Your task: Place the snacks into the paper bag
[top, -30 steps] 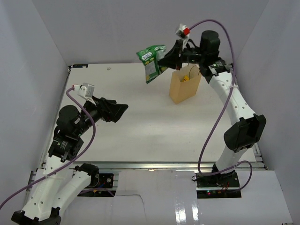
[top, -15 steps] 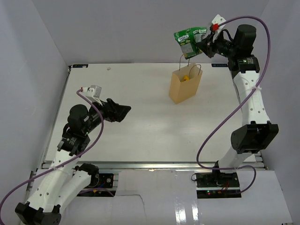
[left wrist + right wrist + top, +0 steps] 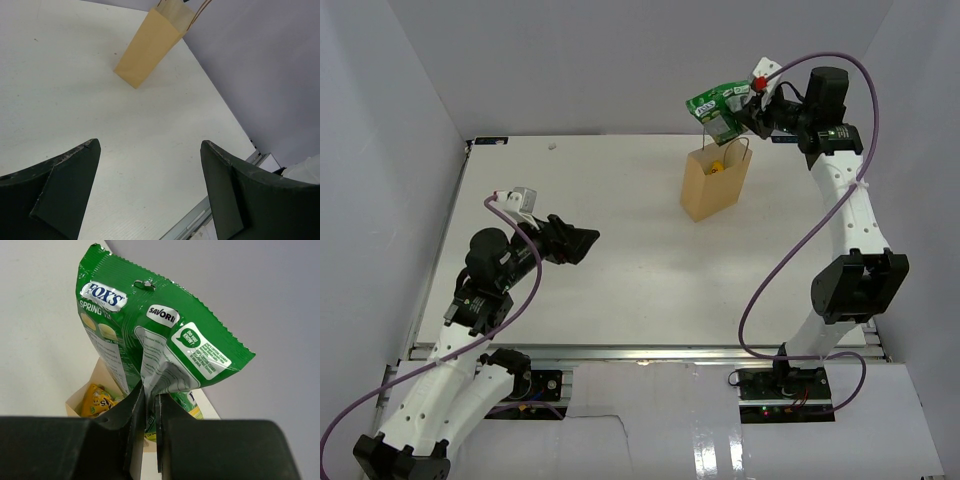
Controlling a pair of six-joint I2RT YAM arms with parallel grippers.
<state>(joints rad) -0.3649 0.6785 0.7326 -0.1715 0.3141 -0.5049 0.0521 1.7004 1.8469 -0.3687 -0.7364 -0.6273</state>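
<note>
Since half a second ago the green pouch (image 3: 718, 108) has dropped a little toward the paper bag (image 3: 715, 185), carried by the right arm (image 3: 850, 210); the left arm (image 3: 490, 275) has hardly shifted. White worktop (image 3: 620, 250), matt and flat, is boxed in by pale grey walls (image 3: 570, 60) at the back and on both sides. From its base the right arm climbs with the elbow bent, the forearm rising toward the far right corner and the wrist turned leftward. The right jaws are clenched on the pouch's seam, and the pouch sticks out past their tips. Just beneath them is the bag's open mouth, with a yellow packet (image 3: 97, 400) lying inside. Low and folded, the left arm aims the left jaws at the bag, which stands upright well ahead of them; they are spread wide and hold nothing
</note>
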